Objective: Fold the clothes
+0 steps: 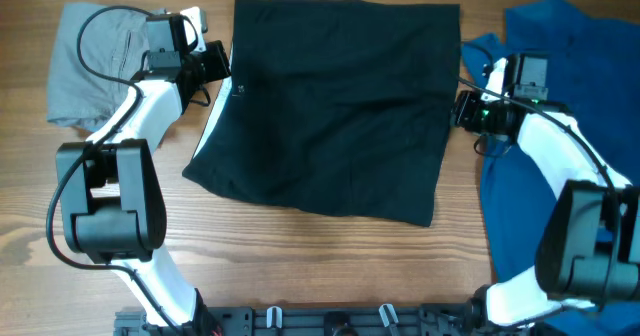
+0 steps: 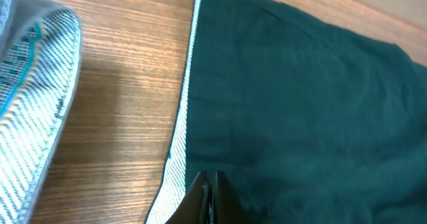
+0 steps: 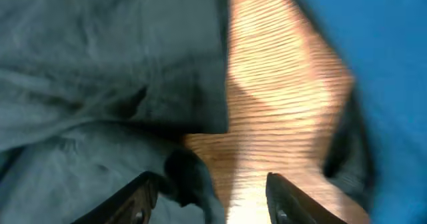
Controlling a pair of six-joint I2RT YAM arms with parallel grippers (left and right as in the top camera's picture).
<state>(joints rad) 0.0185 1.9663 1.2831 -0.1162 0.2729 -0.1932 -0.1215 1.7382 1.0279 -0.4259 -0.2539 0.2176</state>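
A black garment [image 1: 330, 106] with a white side stripe lies spread flat in the middle of the table. My left gripper [image 1: 222, 66] is at its upper left edge. In the left wrist view the jaws [image 2: 209, 187] are pressed together above the garment [image 2: 300, 104] just inside the white stripe. My right gripper [image 1: 460, 109] is at the garment's right edge. In the right wrist view its jaws [image 3: 208, 184] are open, with a dark fold of the garment's edge [image 3: 100, 71] next to the left finger and bare wood between the fingers.
A grey garment [image 1: 90, 61] lies bunched at the back left, and its striped lining [image 2: 27, 117] shows in the left wrist view. A blue garment [image 1: 560, 56] lies along the right side, close to my right gripper [image 3: 373, 51]. Bare wooden table [image 1: 300, 266] lies in front.
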